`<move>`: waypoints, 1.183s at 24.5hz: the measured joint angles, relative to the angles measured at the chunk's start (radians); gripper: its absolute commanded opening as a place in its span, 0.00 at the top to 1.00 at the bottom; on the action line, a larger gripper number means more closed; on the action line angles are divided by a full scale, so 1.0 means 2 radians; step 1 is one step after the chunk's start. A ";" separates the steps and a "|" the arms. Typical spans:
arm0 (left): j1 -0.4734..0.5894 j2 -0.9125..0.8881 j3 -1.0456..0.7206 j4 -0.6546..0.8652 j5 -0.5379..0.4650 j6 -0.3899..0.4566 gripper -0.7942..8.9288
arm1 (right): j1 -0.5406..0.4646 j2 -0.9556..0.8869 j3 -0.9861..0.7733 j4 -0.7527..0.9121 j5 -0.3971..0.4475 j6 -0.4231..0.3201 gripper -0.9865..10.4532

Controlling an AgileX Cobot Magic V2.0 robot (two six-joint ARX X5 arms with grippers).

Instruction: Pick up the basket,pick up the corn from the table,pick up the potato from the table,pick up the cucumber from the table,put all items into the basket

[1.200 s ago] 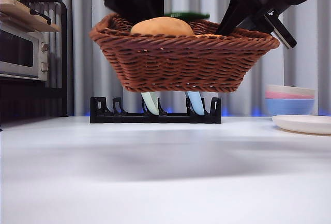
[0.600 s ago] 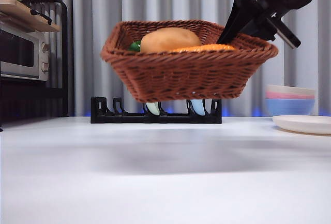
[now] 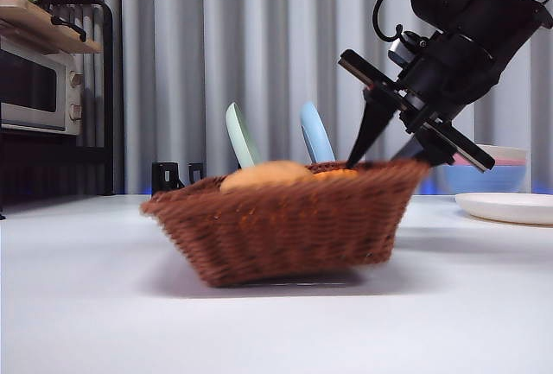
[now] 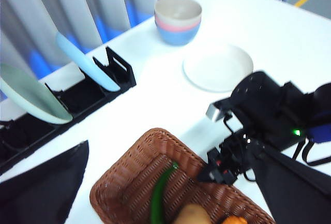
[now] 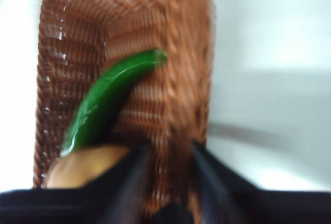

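Note:
The brown woven basket (image 3: 285,223) is down at the table top, its right side a little higher. My right gripper (image 3: 380,154) is opening on its right rim, one jaw inside and one outside (image 5: 170,149). The tan potato (image 3: 259,175) and the orange corn (image 3: 333,172) show above the rim. The green cucumber (image 5: 108,100) lies inside along the wall beside the potato (image 5: 85,164); the front view hides it. My left gripper (image 4: 170,149) hangs open high above the basket (image 4: 134,177), holding nothing, and looks down on the cucumber (image 4: 160,198).
A black dish rack (image 3: 173,175) with a pale green plate (image 3: 242,136) and a blue plate (image 3: 315,132) stands behind the basket. Stacked bowls (image 3: 510,167) and a white plate (image 3: 510,207) sit at the right. A toaster oven (image 3: 39,85) and shelf stand far left.
The basket has come down from the air to the table, carried by my right gripper. My left arm has lifted up out of the front view.

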 measured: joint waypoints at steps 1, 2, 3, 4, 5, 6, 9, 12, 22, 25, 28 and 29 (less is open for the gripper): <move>0.000 0.000 0.000 -0.005 0.000 0.000 0.34 | 0.000 0.000 0.000 0.000 0.000 0.002 0.41; 0.000 0.000 0.000 -0.010 0.000 0.000 0.34 | -0.001 0.000 0.000 0.000 0.000 0.002 0.41; 0.000 0.000 0.000 -0.018 0.000 0.000 0.34 | -0.001 0.000 0.000 0.000 -0.001 0.002 0.41; 0.000 0.000 0.000 -0.029 0.000 0.000 0.34 | -0.004 -0.003 0.000 0.000 -0.003 0.001 0.41; 0.000 0.000 0.000 -0.040 -0.001 0.000 0.34 | -0.006 -0.011 0.000 0.000 -0.005 -0.002 0.41; 0.000 0.000 0.000 -0.052 -0.002 0.000 0.38 | -0.010 -0.026 0.000 -0.001 -0.006 -0.008 0.42; 0.000 0.000 0.000 -0.074 -0.036 0.010 0.78 | -0.025 -0.097 0.000 0.001 -0.004 -0.031 0.44; 0.005 0.000 0.000 -0.081 -0.077 0.024 0.93 | -0.033 -0.172 0.001 0.001 -0.002 -0.062 0.78; 0.023 -0.042 -0.076 -0.009 -0.086 0.027 0.93 | -0.033 -0.315 0.002 -0.030 -0.002 -0.132 0.93; 0.023 -0.085 -0.138 0.037 -0.090 0.027 0.93 | -0.033 -0.342 0.002 -0.080 0.011 -0.152 0.93; 0.023 -0.144 -0.219 0.088 -0.093 0.027 0.93 | -0.033 -0.362 0.002 -0.149 0.064 -0.174 0.93; 0.023 -0.164 -0.246 0.106 -0.093 0.027 0.93 | -0.033 -0.365 0.002 -0.170 0.082 -0.180 0.93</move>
